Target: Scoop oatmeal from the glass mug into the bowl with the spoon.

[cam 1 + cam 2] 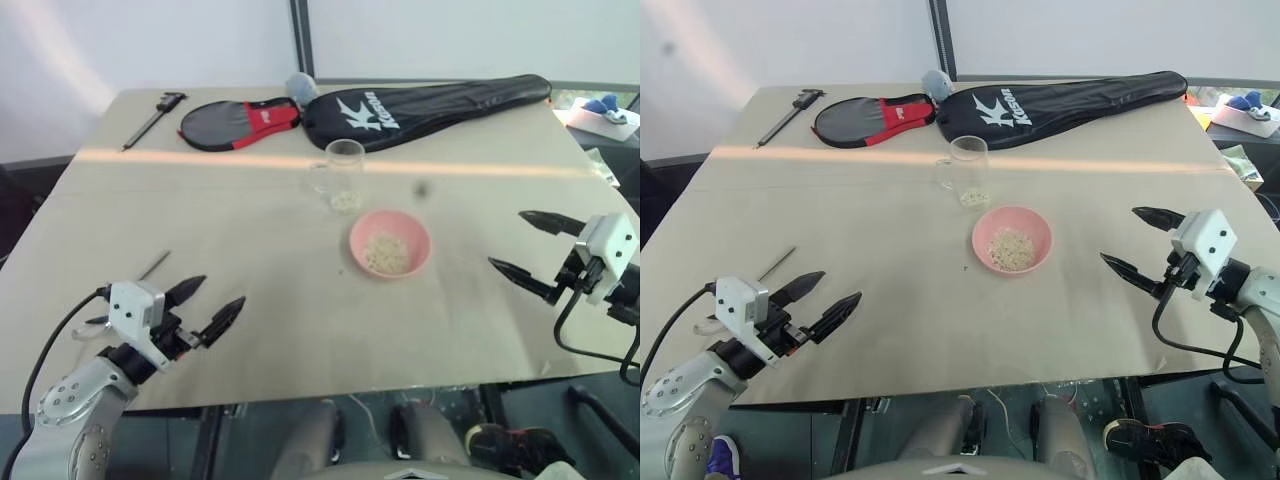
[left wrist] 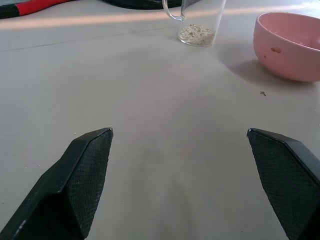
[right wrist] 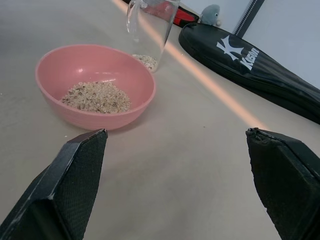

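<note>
The glass mug [image 1: 344,172] stands upright mid-table with a thin layer of oatmeal [image 1: 346,200] at its bottom. Just in front of it sits the pink bowl [image 1: 390,244], holding a small heap of oatmeal [image 3: 97,96]. A thin metal handle, apparently the spoon [image 1: 155,265], lies on the table at the left, its rounded end hidden behind my left arm. My left gripper [image 1: 222,291] hovers open and empty beside it, well left of the bowl. Right of the bowl, my right gripper [image 1: 506,238] is open and empty, pointing toward it.
Along the far edge lie a black racket bag [image 1: 430,105], a red-and-black paddle cover [image 1: 235,122], a dark caliper [image 1: 155,115] and a small grey toy [image 1: 302,86]. The table's front edge [image 1: 330,395] runs just below both grippers.
</note>
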